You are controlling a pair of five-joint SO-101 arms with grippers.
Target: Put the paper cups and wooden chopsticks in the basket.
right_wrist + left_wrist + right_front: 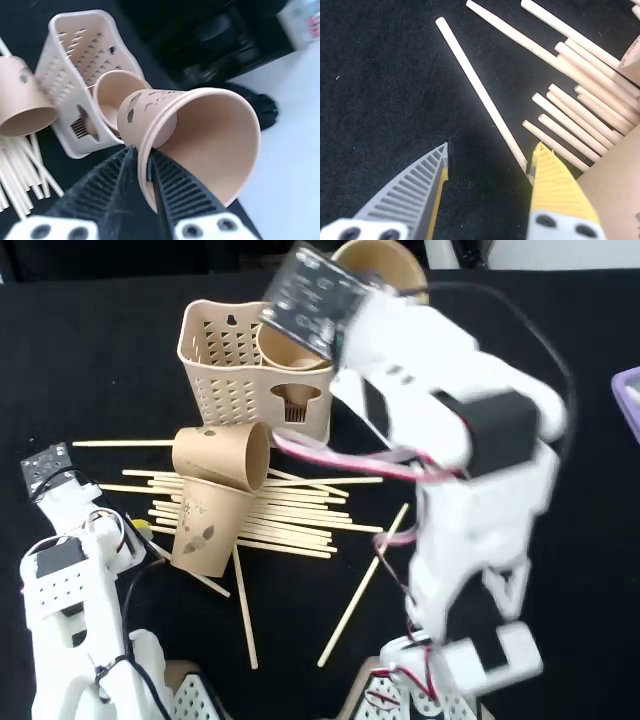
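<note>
Beige plastic, the basket (pixel 235 375) stands upright at the far side of the black surface (pixel 100 330). My right gripper (pixel 141 152) is nipped narrow on the rim of a paper cup (pixel 200 135), one finger inside the mouth and one outside. The cup is tipped on its side in the air, just by the basket's far rim. A second cup (pixel 285 350) already sits inside the basket, leaning against a corner with its mouth upward.

On the surface just in front of the basket, a third cup (pixel 222 455) lies on its side. A fourth cup (pixel 203 525) lies touching it on the side nearer the arms. Both rest on a loose spread of chopsticks (pixel 300 510), most of them lying roughly parallel, with a few strays angled off toward the arms' bases.

My left gripper (pixel 487 160) hangs low over the surface with its fingers wide apart and nothing between them. A single chopstick (pixel 480 95) runs slantwise past it, its near end just beside the yellow finger (pixel 552 185). I cannot tell whether the two touch.
</note>
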